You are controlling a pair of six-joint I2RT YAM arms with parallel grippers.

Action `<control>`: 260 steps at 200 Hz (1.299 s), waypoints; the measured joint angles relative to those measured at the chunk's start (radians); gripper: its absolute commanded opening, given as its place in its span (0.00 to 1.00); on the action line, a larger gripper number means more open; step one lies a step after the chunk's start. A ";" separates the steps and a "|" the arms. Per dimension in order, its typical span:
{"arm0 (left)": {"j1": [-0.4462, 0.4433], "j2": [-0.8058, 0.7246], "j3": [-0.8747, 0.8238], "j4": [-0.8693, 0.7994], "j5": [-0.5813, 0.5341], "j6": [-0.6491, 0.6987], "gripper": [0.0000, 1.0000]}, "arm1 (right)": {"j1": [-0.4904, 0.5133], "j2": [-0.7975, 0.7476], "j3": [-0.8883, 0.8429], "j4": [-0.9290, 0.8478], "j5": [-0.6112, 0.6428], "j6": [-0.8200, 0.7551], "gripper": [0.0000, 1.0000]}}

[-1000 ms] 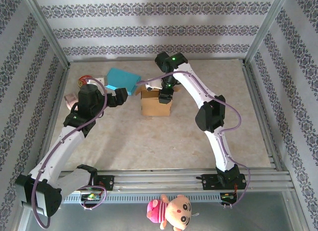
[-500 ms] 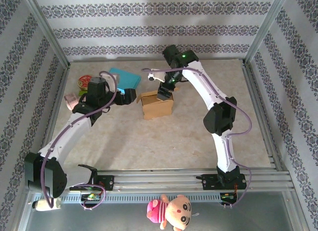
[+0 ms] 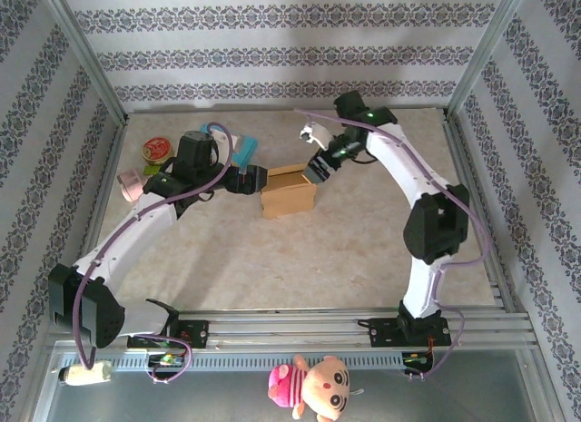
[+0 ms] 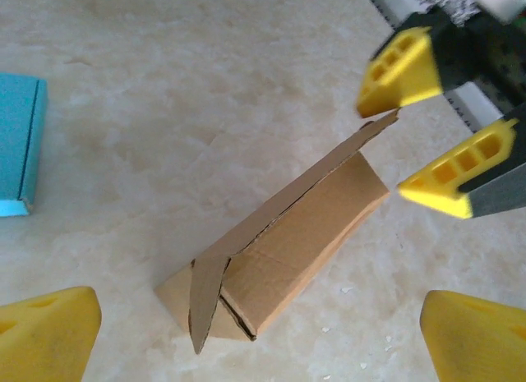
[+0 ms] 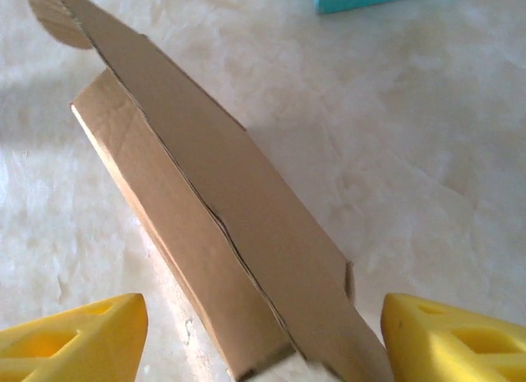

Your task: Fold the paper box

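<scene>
- Top view: the right gripper [image 3: 318,168] has pulled back from over the paper box [image 3: 289,191] to its right end. The left gripper [image 3: 247,180] has moved in at the left end, so the box now sits between them.
- Left wrist: the left fingers [image 4: 49,333] are spread wide. The box lies ahead between them, its lid flap slightly raised.
- Right wrist: the right fingers [image 5: 456,337] are spread and straddle the box end, pinching nothing. The lid looks untucked, so folding seems unfinished.

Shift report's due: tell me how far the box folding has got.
Done: the box stands assembled, its walls up. In hand: the lid is lowered but ajar, its corner between the open right jaws; left jaws open beside the box. Left: tuck the lid shut.
</scene>
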 measured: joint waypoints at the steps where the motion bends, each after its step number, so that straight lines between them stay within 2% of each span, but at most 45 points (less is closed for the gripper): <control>1: -0.001 0.002 0.003 -0.005 -0.003 0.000 0.99 | -0.002 -0.003 -0.005 0.002 -0.002 0.004 0.66; 38: -0.021 0.047 0.055 -0.105 -0.048 -0.004 0.96 | -0.065 -0.058 -0.113 0.111 -0.039 0.084 0.48; 85: -0.021 0.095 0.066 -0.157 -0.078 -0.030 0.80 | -0.063 -0.058 -0.127 0.162 -0.060 0.120 0.24; 103: -0.021 0.116 0.078 -0.166 -0.082 -0.036 0.74 | -0.063 -0.057 -0.127 0.166 -0.062 0.131 0.18; 203: -0.021 0.213 0.138 -0.164 -0.108 -0.055 0.45 | -0.056 -0.056 -0.127 0.166 -0.063 0.132 0.23; 226: -0.021 0.224 0.138 -0.164 -0.126 -0.053 0.43 | -0.056 -0.056 -0.127 0.166 -0.064 0.132 0.23; 260: -0.021 0.233 0.152 -0.164 -0.144 -0.040 0.27 | -0.056 -0.056 -0.127 0.166 -0.064 0.134 0.25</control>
